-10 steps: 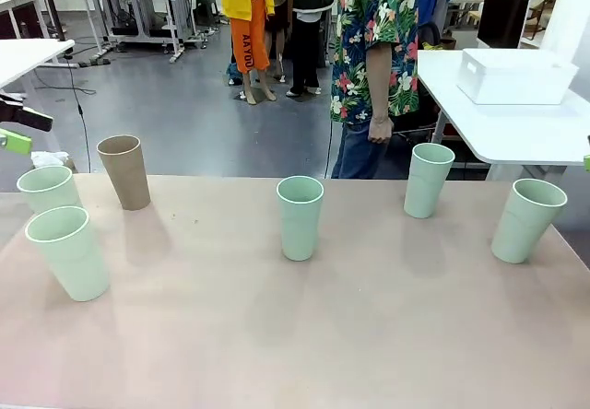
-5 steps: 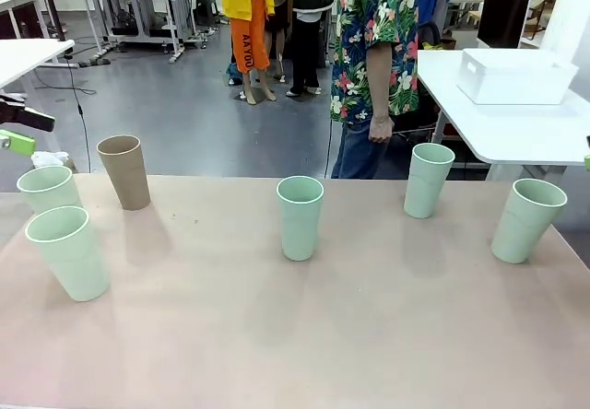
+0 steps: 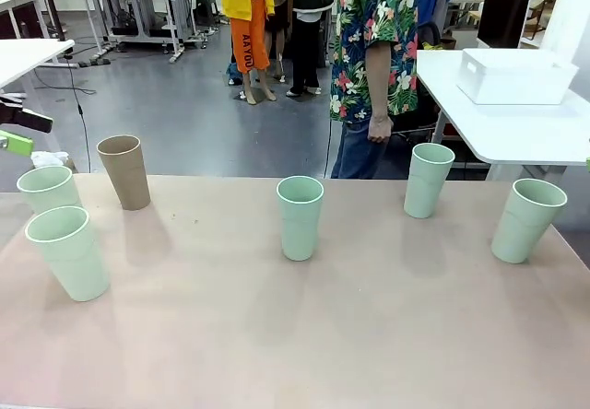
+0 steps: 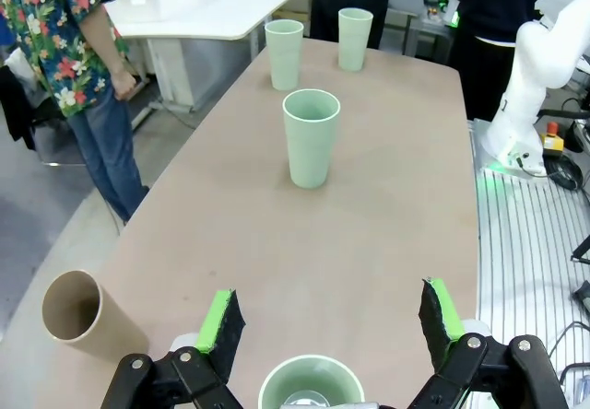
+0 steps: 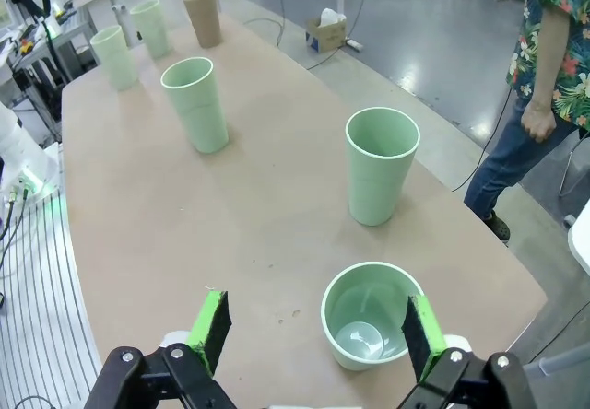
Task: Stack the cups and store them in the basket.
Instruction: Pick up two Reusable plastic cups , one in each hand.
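Note:
Six cups stand upright and apart on the pinkish table: two mint cups and a brown cup at the left, one mint cup in the middle, and two more at the right. The white basket sits on a separate white table at the back right. My left gripper is open above a mint cup, and it shows at the left edge. My right gripper is open above the rightmost mint cup. Neither holds anything.
A person in a flowered shirt stands at the far side with a hand hanging down. The white table under the basket lies beyond the right corner. My right arm's white base stands beside the table's right edge in the left wrist view.

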